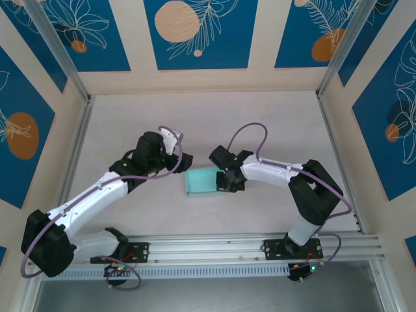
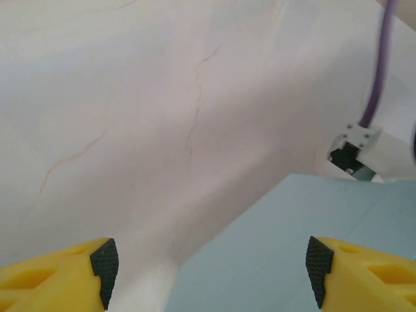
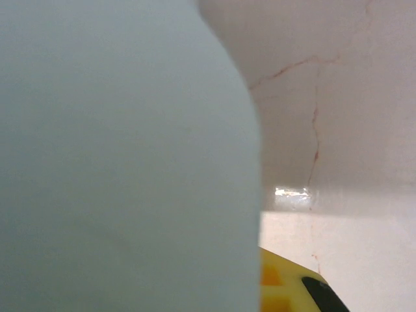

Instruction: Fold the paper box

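Observation:
The paper box is a pale mint card piece lying mid-table between the two arms. My left gripper hovers at its upper left corner, open. In the left wrist view its yellow fingers stand wide apart, with the box's flat face below and nothing between the pads. My right gripper sits on the box's right edge, shut on it. In the right wrist view the card stands very close and hides one finger. The other yellow finger shows at the card's edge.
The white marbled table is walled by blue-and-beige panels with aluminium posts at the back corners. A metal rail runs along the near edge. The right arm's purple cable crosses the left wrist view.

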Robot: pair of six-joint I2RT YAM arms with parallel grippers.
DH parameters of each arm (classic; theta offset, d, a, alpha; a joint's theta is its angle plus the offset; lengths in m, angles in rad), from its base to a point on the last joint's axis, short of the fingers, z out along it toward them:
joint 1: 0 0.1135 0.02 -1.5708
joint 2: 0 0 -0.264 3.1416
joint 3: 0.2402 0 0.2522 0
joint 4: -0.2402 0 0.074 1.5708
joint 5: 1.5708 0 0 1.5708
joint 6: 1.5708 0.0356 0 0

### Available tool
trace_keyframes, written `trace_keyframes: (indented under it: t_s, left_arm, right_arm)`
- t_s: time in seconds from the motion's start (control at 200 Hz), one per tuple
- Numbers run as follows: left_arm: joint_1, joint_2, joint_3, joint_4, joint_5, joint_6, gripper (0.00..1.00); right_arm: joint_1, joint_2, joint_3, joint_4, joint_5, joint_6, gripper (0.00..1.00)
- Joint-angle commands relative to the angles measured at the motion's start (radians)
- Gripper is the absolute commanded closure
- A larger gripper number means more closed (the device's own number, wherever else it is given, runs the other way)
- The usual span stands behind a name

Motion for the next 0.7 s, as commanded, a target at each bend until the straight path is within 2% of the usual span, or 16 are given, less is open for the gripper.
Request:
trace_keyframes:
  t_s: [0.0,0.105,0.23,0.36,0.51,0.62,0.695]
  left_arm:
    - [0.008,0.023,0.027,-0.019,0.173,0.220,0.22]
    - [0.008,0.016,0.022,-0.044,0.280,0.309,0.23]
    - [0.009,-0.030,0.036,-0.073,0.348,0.356,0.23]
    - [0.008,-0.056,0.074,-0.138,0.469,0.397,0.22]
    - [-0.014,0.008,0.113,-0.256,0.379,0.440,0.19]
    - [-0.039,0.047,0.126,-0.270,0.379,0.460,0.16]
    - [-0.057,0.070,0.135,-0.275,0.337,0.466,0.16]
  right_arm:
    - [0.008,0.007,0.011,-0.049,-0.020,-0.040,0.94]
    - [0.008,0.008,0.015,-0.046,-0.025,-0.043,0.94]
    - [0.009,0.014,0.018,-0.037,-0.028,-0.041,0.94]
    - [0.011,0.019,0.017,-0.032,-0.033,-0.040,0.94]
    - [0.012,0.009,0.011,-0.027,-0.034,-0.032,0.94]
    - [0.015,0.001,0.012,-0.026,-0.035,-0.030,0.94]
    - [0.017,-0.002,0.011,-0.023,-0.036,-0.028,0.94]
